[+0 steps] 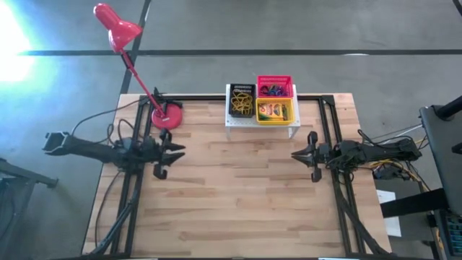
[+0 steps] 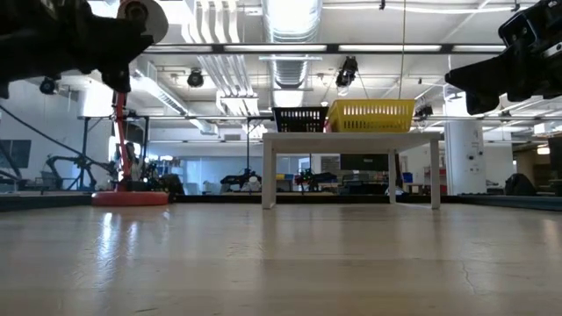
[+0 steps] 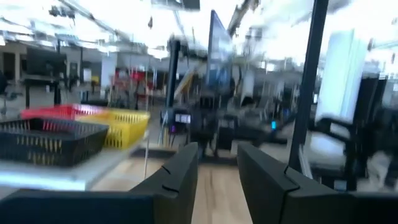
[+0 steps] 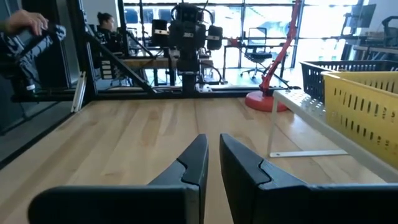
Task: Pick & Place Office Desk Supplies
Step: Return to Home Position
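The office desk supplies lie in three small baskets on the white stand (image 1: 261, 124) at the table's far edge. Yellow rubber bands fill the black basket (image 1: 242, 100), dark elastic rings the red basket (image 1: 275, 87), and a yellow-and-green crayon box (image 1: 273, 110) lies flat in the yellow basket (image 1: 288, 115). My left gripper (image 1: 180, 150) hovers over the table's left side, drawn back from the stand, open and with nothing between its fingers (image 3: 216, 155). My right gripper (image 1: 294, 153) hovers level over the right side, shut on nothing (image 4: 211, 146).
A red gooseneck desk lamp stands by its round base (image 1: 167, 115) at the far left, its head (image 1: 115, 27) reaching out past the table's far edge. Bare wood (image 1: 238, 195) stretches between the two arms and toward the near edge. A person (image 4: 106, 25) sits in the room beyond.
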